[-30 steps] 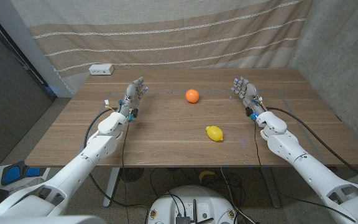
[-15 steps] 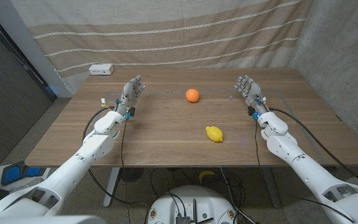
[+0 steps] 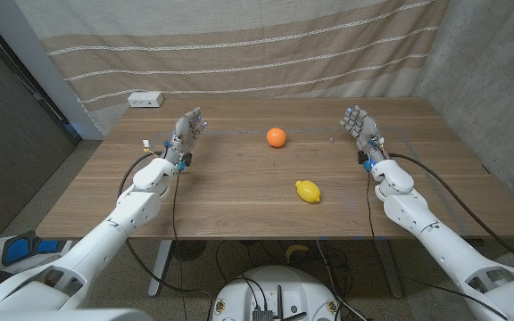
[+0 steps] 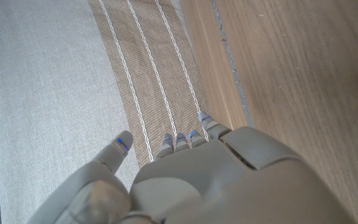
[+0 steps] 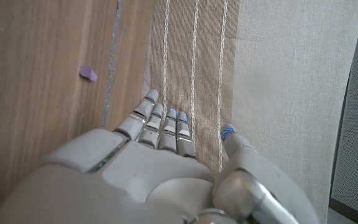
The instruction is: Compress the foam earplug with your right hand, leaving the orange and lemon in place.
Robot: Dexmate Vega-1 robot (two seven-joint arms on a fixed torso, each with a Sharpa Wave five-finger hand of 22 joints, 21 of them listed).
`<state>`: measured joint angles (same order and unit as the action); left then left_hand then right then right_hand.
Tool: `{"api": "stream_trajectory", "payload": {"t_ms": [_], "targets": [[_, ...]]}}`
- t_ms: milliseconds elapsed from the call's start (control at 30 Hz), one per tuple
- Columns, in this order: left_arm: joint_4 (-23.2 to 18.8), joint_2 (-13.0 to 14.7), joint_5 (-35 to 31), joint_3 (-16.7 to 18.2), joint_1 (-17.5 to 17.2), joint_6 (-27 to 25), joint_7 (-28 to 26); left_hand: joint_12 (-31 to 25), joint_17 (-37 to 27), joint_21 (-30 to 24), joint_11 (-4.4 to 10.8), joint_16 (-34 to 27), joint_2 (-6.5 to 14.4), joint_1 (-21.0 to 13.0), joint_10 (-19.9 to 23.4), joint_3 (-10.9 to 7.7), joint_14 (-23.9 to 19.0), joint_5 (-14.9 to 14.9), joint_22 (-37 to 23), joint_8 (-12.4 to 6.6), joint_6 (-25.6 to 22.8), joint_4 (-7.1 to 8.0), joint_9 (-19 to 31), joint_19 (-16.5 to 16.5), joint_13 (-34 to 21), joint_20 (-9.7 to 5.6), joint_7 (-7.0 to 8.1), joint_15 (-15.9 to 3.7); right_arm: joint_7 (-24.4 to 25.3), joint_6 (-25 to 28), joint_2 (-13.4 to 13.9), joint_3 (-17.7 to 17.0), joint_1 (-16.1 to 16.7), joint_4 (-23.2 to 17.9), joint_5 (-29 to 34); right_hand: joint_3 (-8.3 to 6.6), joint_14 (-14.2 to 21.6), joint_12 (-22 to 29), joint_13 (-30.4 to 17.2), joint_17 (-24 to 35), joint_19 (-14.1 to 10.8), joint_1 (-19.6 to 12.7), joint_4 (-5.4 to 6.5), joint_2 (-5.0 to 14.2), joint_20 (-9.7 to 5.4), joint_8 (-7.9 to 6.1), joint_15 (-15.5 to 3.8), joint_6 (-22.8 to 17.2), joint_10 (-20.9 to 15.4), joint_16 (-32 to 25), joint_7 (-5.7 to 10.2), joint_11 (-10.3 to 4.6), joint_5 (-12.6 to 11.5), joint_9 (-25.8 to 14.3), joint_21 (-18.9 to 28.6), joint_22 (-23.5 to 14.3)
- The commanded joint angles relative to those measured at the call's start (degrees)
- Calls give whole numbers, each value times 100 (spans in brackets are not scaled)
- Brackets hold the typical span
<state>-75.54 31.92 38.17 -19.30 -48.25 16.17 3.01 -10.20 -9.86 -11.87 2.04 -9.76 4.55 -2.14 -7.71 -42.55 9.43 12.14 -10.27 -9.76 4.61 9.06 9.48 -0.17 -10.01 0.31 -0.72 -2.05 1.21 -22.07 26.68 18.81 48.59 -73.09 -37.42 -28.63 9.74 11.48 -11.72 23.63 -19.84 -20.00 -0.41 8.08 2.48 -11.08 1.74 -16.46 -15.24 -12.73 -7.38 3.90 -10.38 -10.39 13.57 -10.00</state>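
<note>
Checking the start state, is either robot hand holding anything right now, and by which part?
Nothing is held. The right hand and left hand are both open and empty; the purple earplug lies untouched on the table.

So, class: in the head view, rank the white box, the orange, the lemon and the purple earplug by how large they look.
1. White box, though it lies farthest away.
2. Lemon.
3. Orange; close to the lemon, and farther off.
4. Earplug, a tiny speck.

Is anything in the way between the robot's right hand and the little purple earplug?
Nothing visible. The purple foam earplug lies on bare wood just to the left of the right hand, near the table's far edge. The orange and the lemon sit off to the side, nearer the table's middle, not between them.
</note>
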Motion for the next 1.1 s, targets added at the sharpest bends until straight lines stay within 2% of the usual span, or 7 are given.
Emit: {"api": "stream_trajectory", "payload": {"t_ms": [33,433,767,1100], "targets": [[199,0,-15,-8,136,86,142,-47,-7,-34,35,-23,605,-18,-39,-15,69,31,-8,-41,14,-18,29,31,-10,6,0,-41,740,-60,103,-22,85,-316,554,-11,100,50,1,-10,-66,-39,-83,6,45,-42,6,-71,-96,-50,-18,5,-18,-11,12,-30],[462,-95,-67,-76,324,197,282,-60,-3,-35,17,-38,609,-24,-21,-11,56,34,-8,-50,-4,-30,30,50,-11,22,7,-41,1391,62,277,-102,183,-702,1076,-27,242,99,9,-75,-164,-129,-279,32,89,-97,-8,-290,-307,-84,-12,27,-56,-11,16,-32],[743,-189,-150,-167,531,303,427,-78,-2,-32,12,-45,607,-27,20,-12,46,37,-8,-56,-19,-37,30,55,-11,34,6,-44,1769,245,425,-169,249,-1021,1436,-27,304,106,12,-103,-224,-167,-373,31,84,-98,-13,-351,-378,-98,-34,41,-70,-11,21,-32],[816,-214,-187,-196,588,343,456,-75,0,-27,7,-44,606,-30,11,-13,53,39,-8,-53,-14,-44,31,55,-12,36,4,-43,2056,493,605,-209,274,-1321,1833,-15,301,104,13,-120,-229,-174,-426,32,78,-98,-51,-397,-417,-92,-28,50,-75,-12,9,-33]]}}
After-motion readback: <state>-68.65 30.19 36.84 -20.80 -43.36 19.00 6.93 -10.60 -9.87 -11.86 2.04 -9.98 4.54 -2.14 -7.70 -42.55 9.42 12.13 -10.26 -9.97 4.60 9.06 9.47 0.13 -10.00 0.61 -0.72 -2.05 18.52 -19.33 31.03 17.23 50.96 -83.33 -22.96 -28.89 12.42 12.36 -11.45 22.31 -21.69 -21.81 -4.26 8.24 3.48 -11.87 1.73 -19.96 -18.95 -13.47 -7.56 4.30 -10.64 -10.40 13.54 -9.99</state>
